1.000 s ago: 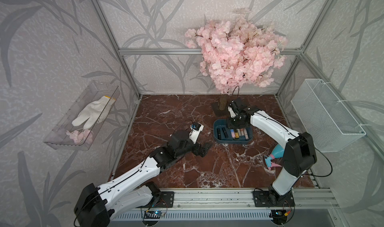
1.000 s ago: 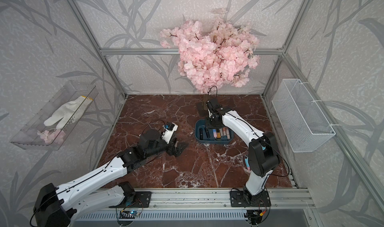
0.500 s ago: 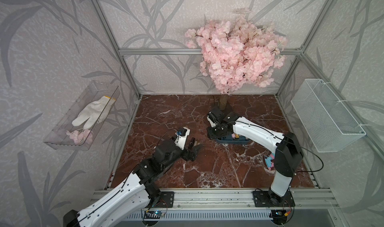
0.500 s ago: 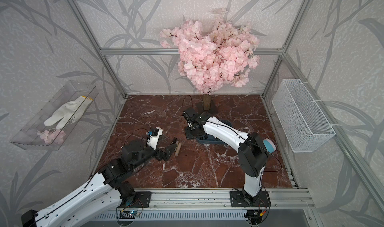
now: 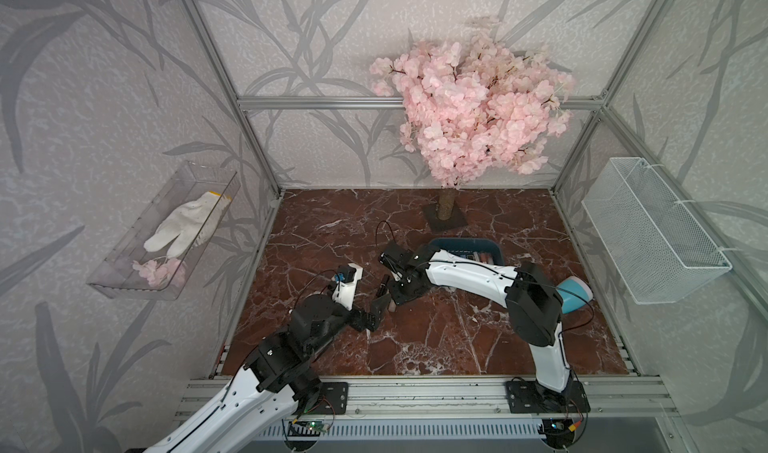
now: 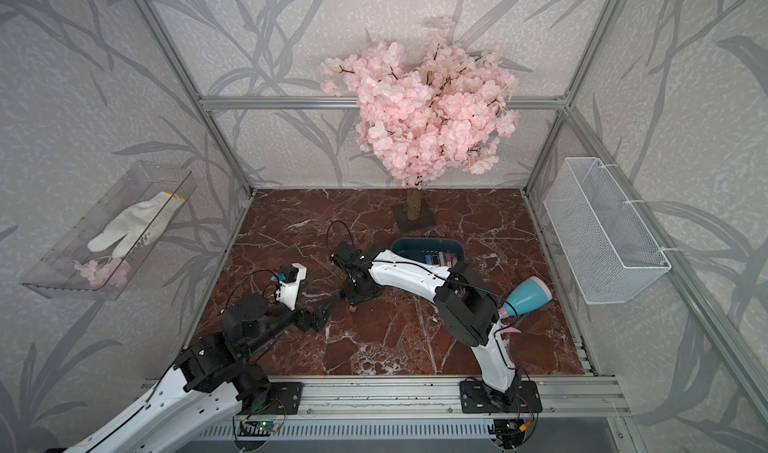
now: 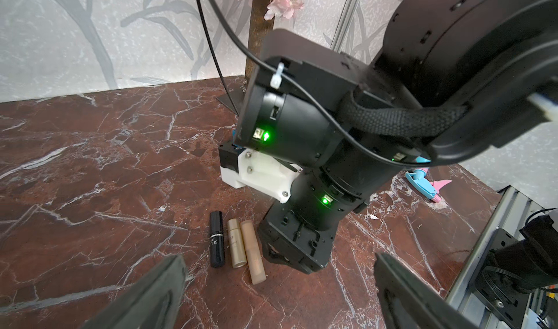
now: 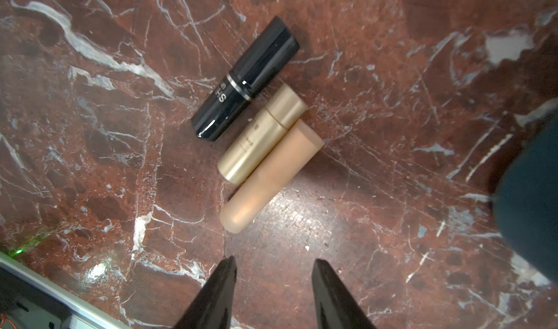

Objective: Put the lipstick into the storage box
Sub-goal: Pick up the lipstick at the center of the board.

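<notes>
Left gripper (image 5: 374, 314) gapes wide and empty at 7 o'clock of the black lipstick (image 8: 246, 78), gold lipstick (image 8: 262, 134) and peach lipstick (image 8: 270, 176), which lie side by side. Right gripper (image 8: 274, 261), part-spread and empty, hovers near them. The storage box (image 5: 494, 249) sits at 2 o'clock. With the tubes packed so close, closing could pinch two or scatter them.

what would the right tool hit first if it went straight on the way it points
Probably the tan lipstick, nearest of three on the marble table, though depth is unclear.
</notes>
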### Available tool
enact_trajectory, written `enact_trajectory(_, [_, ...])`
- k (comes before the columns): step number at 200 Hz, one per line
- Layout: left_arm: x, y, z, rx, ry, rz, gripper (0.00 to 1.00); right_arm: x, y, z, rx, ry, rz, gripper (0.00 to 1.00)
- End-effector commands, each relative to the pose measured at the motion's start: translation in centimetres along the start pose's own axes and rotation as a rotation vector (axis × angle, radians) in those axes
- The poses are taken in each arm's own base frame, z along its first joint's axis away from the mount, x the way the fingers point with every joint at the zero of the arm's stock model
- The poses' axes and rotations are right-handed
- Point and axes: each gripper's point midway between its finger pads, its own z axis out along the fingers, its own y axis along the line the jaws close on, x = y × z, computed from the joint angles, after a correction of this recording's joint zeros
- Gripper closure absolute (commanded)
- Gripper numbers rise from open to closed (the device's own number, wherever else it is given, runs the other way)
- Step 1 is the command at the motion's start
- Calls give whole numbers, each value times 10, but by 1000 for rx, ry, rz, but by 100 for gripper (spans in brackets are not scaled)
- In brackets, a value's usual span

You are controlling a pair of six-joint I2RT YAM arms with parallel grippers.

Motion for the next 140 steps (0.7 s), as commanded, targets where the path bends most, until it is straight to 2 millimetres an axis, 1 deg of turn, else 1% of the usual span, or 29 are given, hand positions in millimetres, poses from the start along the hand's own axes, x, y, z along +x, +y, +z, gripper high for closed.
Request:
enact_trajectory(1, [9,7,-2,-33,27,-3,0,3,4,2,11,13,4,53])
enact_trajectory(67, [10,8,-3,-36,38,7,0,6,17,22,17,44,-14,50])
enact_trajectory(140, [10,8,-3,-36,39,29,0,0,17,37,44,61,-14,50])
